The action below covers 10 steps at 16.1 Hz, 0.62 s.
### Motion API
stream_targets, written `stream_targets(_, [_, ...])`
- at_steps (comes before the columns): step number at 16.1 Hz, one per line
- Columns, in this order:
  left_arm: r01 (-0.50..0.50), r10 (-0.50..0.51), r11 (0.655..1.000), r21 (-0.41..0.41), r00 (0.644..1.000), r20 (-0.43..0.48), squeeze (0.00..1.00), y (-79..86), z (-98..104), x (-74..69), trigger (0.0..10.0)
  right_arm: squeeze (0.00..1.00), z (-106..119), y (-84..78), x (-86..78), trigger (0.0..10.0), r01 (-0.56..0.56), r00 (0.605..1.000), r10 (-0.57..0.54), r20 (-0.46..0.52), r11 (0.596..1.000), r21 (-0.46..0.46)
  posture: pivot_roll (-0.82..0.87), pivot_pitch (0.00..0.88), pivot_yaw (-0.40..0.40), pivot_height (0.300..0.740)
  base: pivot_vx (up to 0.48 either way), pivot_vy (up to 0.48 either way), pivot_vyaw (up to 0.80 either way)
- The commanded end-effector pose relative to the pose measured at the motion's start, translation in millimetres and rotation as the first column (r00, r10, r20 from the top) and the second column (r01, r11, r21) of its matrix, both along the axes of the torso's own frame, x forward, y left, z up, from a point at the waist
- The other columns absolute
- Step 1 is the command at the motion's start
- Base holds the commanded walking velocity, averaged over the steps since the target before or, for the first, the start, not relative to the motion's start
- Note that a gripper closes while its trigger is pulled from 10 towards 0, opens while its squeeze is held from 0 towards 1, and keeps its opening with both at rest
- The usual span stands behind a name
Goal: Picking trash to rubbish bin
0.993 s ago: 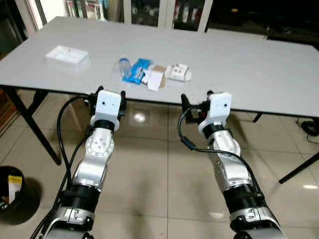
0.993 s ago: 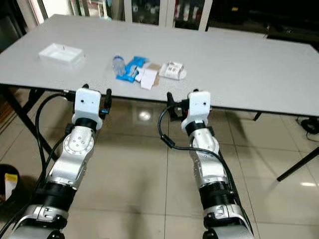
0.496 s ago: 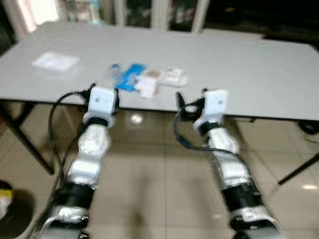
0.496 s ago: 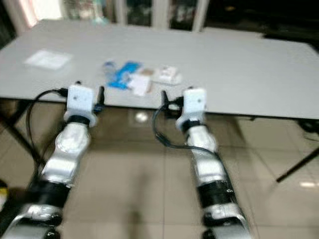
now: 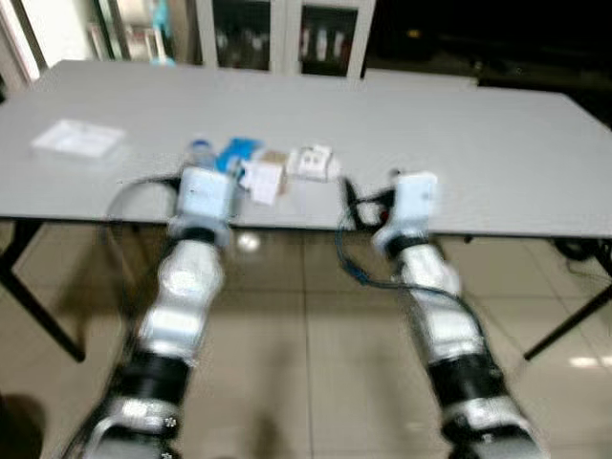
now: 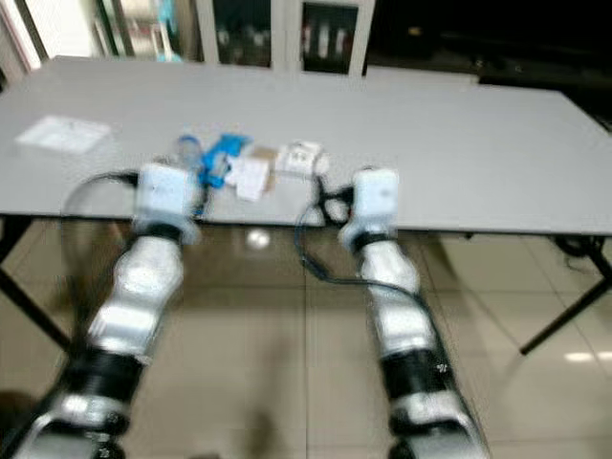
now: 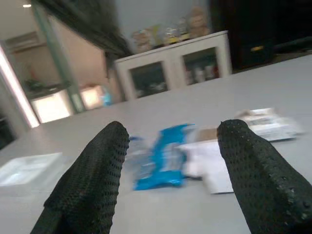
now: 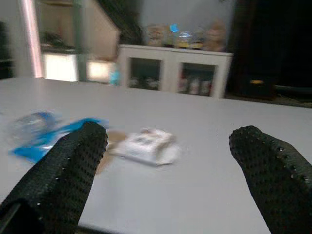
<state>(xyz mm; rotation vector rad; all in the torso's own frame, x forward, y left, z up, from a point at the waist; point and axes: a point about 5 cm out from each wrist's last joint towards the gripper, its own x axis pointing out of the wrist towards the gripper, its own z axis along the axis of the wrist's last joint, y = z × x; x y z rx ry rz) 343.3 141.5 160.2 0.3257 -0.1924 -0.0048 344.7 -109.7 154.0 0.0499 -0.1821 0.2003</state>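
left wrist view: blue wrapper (image 7: 163, 161) long axis runs away from camera; both fingers spread wide, empty.

One table (image 5: 497, 143); roughly five trash pieces (image 5: 263, 167); one flat white tray (image 5: 78, 140).

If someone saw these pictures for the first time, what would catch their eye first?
Probably the small cluster of trash near the grey table's front edge: a blue wrapper, a plastic bottle and a white packet. Both the left gripper and the right gripper are raised at the table edge, fingers open toward it.
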Motion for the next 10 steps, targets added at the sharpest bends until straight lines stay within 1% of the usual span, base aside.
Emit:
stream_targets(1, [-0.014,0.014,1.000,0.013,1.000,0.021,0.00,6.8,8.8,2.3,10.0,0.00,7.2,4.6,1.9,10.0,-0.010,1.000,0.010,0.016,1.000,0.015,0.03,0.029,-0.083,0.740,0.319,0.000,0.00])
stream_targets(10, [-0.015,0.015,1.000,0.004,1.000,0.028,0.00,5.1,12.6,4.5,10.0,0.00,7.6,4.5,2.0,10.0,-0.017,1.000,0.017,0.013,1.000,0.009,0.02,0.036,-0.082,0.740,0.321,0.000,0.00])
